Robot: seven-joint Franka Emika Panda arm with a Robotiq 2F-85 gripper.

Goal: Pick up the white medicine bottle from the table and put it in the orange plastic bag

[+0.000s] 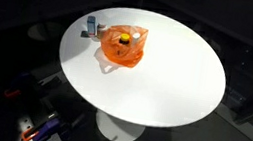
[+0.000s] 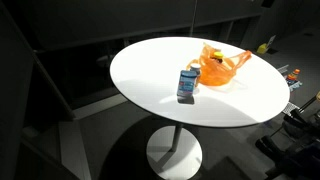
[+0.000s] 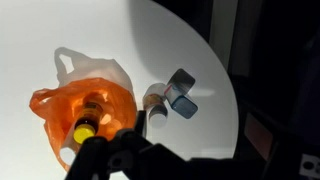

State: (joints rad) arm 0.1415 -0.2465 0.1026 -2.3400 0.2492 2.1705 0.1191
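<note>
The white medicine bottle [image 3: 155,101] stands upright on the round white table [image 3: 200,60], between the orange plastic bag [image 3: 95,105] and a small blue-grey bottle [image 3: 181,93]. The bag also shows in both exterior views [image 1: 122,48] [image 2: 221,66], crinkled, with a yellow-and-black object [image 3: 85,128] inside. In the exterior views the white bottle is small but can be made out. My gripper [image 3: 190,138] is a dark shape at the bottom of the wrist view, above the table near the bag. It looks open and empty. It is not in either exterior view.
The blue-grey bottle stands near the table's edge [image 1: 91,23] [image 2: 186,86]. The table [image 1: 166,76] stands on a white pedestal foot [image 2: 174,152]. The surroundings are dark, with coloured clutter on the floor [image 1: 37,128].
</note>
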